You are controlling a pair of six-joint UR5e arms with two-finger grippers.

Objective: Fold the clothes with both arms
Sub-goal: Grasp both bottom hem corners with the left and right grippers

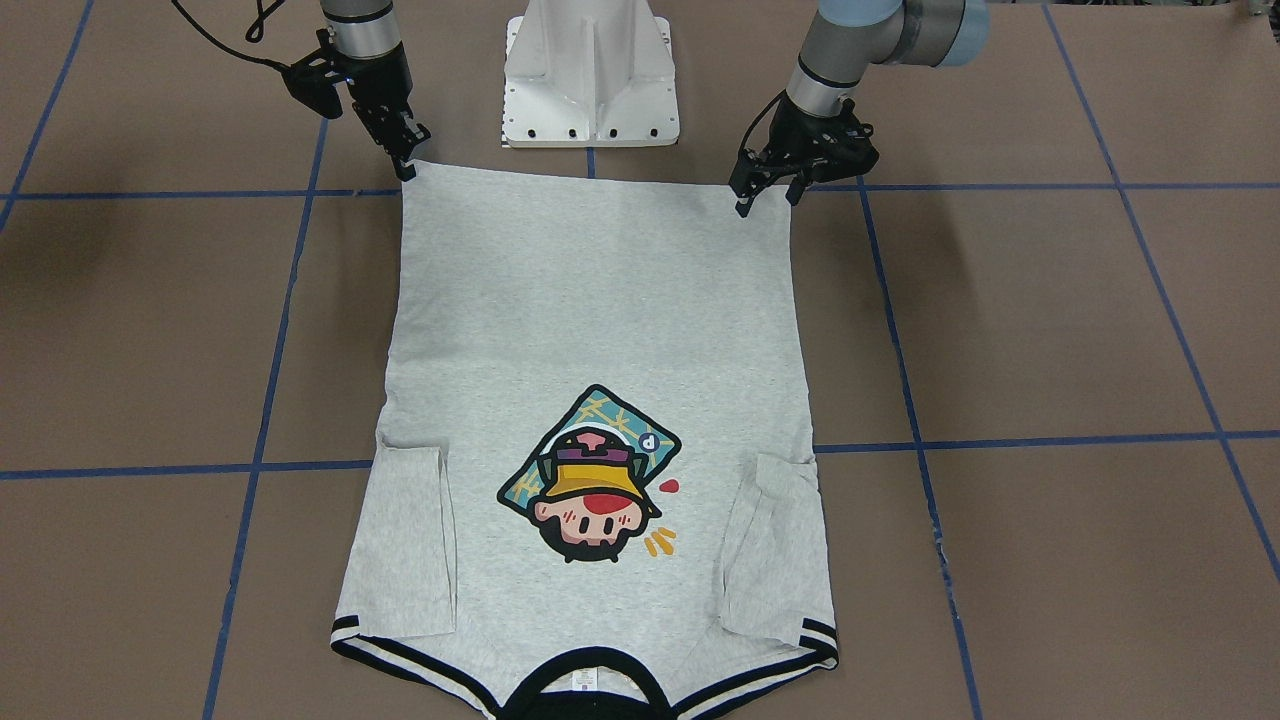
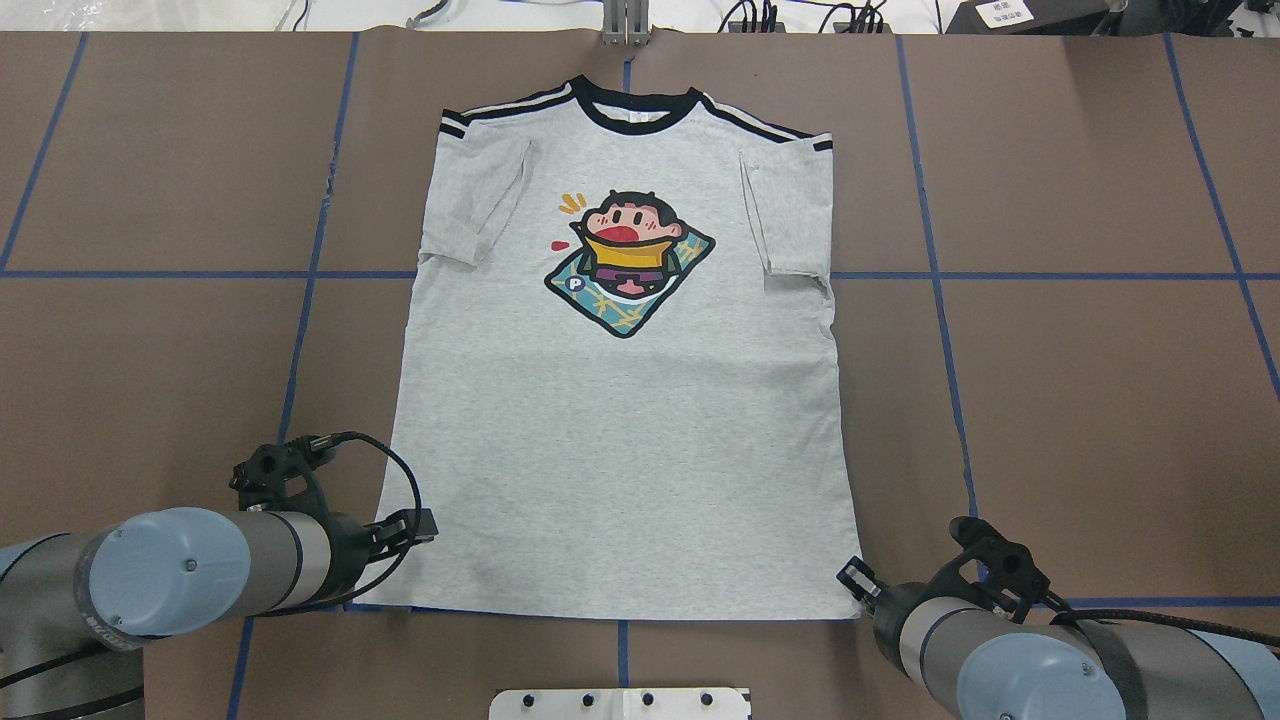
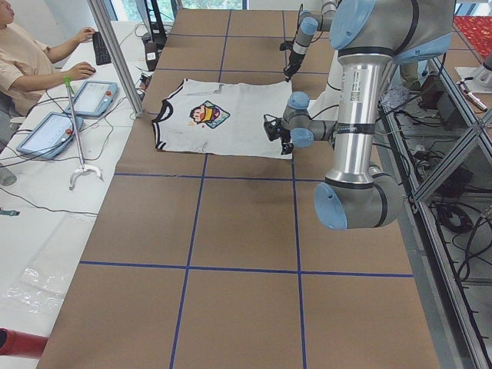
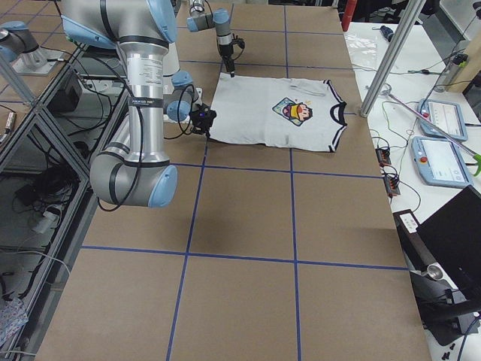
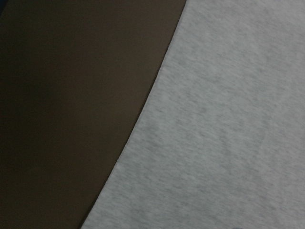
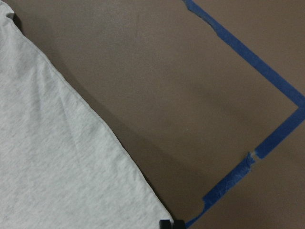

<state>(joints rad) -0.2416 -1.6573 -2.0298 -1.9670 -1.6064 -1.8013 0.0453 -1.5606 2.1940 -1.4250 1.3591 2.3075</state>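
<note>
The grey T-shirt (image 1: 600,300) lies flat, print up, on the brown table, with both sleeves folded in and its black neckband away from me (image 2: 620,430). Its hem is nearest the robot's base. My left gripper (image 1: 768,200) stands at one hem corner with its fingers spread, open; the left wrist view shows only cloth (image 5: 228,133) and table. My right gripper (image 1: 406,165) is at the other hem corner. In the right wrist view its tips (image 6: 171,224) are close together right at that corner of the cloth (image 6: 57,167). The corner is pinched between them.
The white pedestal base (image 1: 590,80) stands just behind the hem, between the arms. Blue tape lines (image 6: 248,57) cross the table. An operator (image 3: 23,54) and tablets (image 3: 92,96) are at the far side beyond the neckband.
</note>
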